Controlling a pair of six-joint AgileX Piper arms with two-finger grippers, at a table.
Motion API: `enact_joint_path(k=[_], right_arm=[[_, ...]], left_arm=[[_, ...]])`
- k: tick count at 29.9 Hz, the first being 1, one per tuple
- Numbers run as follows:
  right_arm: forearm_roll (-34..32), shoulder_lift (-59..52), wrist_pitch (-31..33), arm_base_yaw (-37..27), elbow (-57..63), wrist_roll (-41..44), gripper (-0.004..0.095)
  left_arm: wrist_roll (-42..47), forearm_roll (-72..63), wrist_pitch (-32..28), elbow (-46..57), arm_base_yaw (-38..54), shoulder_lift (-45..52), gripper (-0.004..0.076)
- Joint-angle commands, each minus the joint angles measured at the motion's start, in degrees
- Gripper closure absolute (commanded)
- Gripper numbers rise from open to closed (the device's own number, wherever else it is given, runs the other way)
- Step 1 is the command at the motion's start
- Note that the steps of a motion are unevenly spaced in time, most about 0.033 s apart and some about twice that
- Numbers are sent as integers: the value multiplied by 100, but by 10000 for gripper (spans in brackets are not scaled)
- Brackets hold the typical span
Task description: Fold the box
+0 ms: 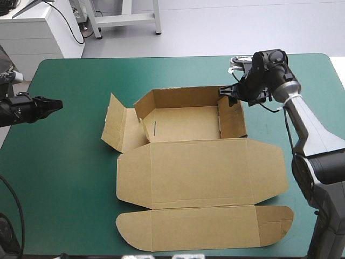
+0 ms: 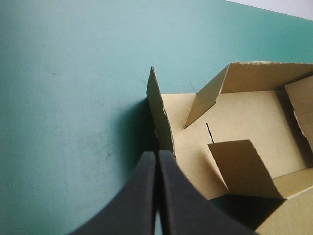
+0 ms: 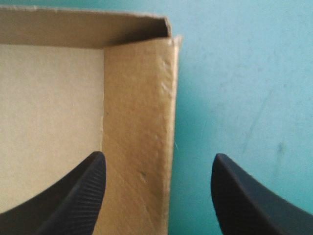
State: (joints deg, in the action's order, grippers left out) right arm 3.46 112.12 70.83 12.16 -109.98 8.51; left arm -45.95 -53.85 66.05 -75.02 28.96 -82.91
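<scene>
Brown box (image 1: 199,162): tray half-raised, lid flat on desk (image 1: 64,172). Right fingers (image 3: 83,196) released, straddling its right wall; left fingers (image 2: 142,196) clenched, left flap ahead.

- Right arm (image 1: 310,127): silver-grey tube links, black joint housings.
- Left arm (image 1: 19,108): black wrist casing.
- Right gripper (image 3: 159,164): black curved fins, finely ribbed faces.
- Left gripper (image 2: 156,155): smooth matte black fins.
</scene>
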Motion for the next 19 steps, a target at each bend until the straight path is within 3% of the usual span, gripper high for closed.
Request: enact_joint_path(k=[1,10,14,19], right_arm=[[34,-466,59,-36,341,-11,324],[44,-200,-170,-36,1012,-11,324],[398,-175,-532,-36,1012,-122,328],[595,-175,-624,-36,1012,-252,420]], left_arm=[[30,-416,-46,-130,12,145,731],[30,-433,-34,-130,2,134,731],[30,-433,-34,-130,2,134,731],[30,-433,-34,-130,2,134,731]])
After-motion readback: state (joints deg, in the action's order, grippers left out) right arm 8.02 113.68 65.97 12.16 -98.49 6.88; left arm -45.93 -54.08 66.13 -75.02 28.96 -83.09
